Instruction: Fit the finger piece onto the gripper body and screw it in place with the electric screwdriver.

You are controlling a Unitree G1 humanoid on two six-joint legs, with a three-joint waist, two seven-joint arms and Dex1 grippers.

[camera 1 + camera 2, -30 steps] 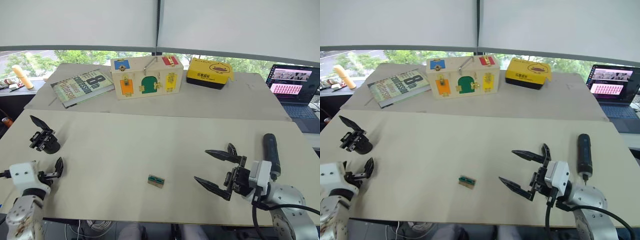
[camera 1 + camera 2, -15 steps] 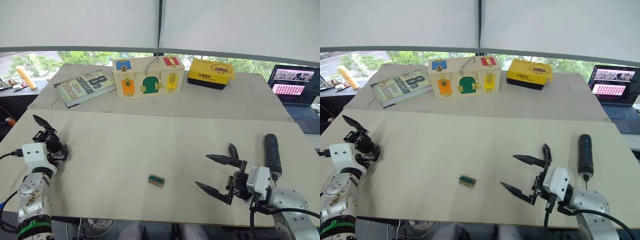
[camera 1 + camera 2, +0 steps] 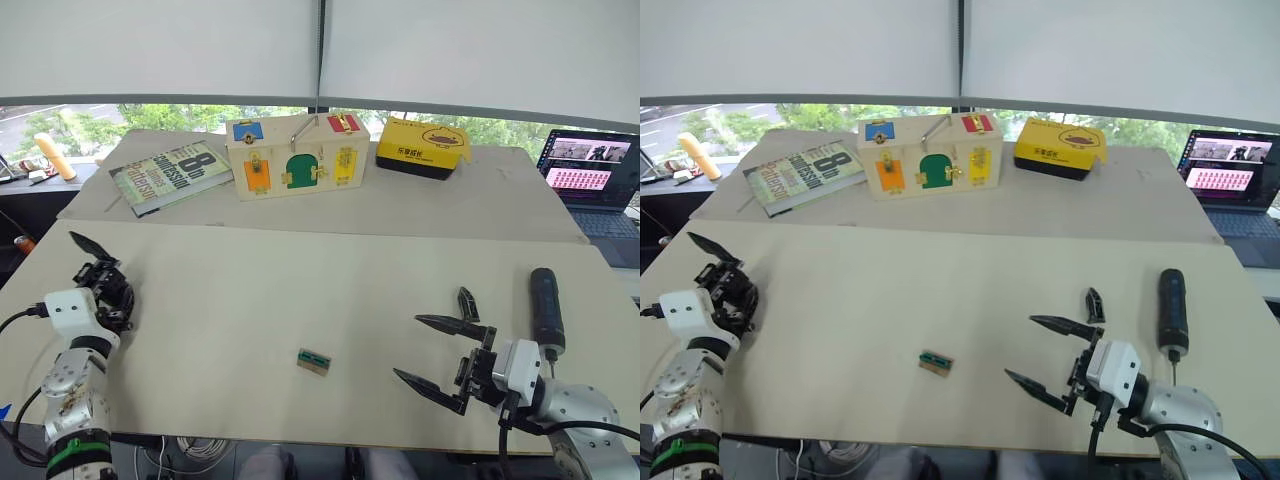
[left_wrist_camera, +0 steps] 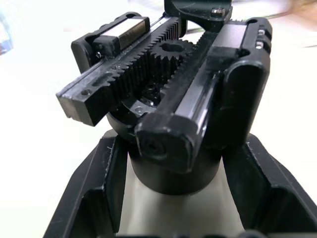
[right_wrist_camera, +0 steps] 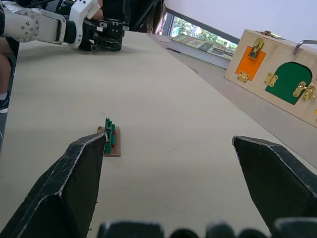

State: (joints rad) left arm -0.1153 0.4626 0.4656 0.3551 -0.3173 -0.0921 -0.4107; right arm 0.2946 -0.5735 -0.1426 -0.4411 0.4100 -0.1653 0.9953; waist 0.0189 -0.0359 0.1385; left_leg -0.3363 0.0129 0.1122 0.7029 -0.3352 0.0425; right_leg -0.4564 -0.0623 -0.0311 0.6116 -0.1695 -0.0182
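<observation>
Left gripper: its two black fingers stand apart on either side of the round base of the gripper body. The fingers sit close against the base, closed on the part and holding it.
Gripper body: directly between the left fingers, on the table, its toothed rails and small gear facing the wrist camera and its one pointed finger sticking up and away.
Right gripper: spread wide, holding nothing, hovering low over the table.
Finger piece: a small black wedge just beyond the right gripper's far fingertip, not touched.
Screwdriver: lying on the table to the outer side of the right gripper, past the finger piece.
Small green block: on the table toward the inner side of the right gripper, well apart from it.
Risk, left: if the fingers have closed off-centre on the round base, the body could twist or tip over.
Risk, right: the wedge is small and lies near a fingertip; a sloppy reach could knock it away toward the screwdriver.
Change from earlier: a second ago the left gripper was short of the gripper body; it has since moved up and closed on it. The right gripper has dropped slightly and its spread is unchanged.
</observation>
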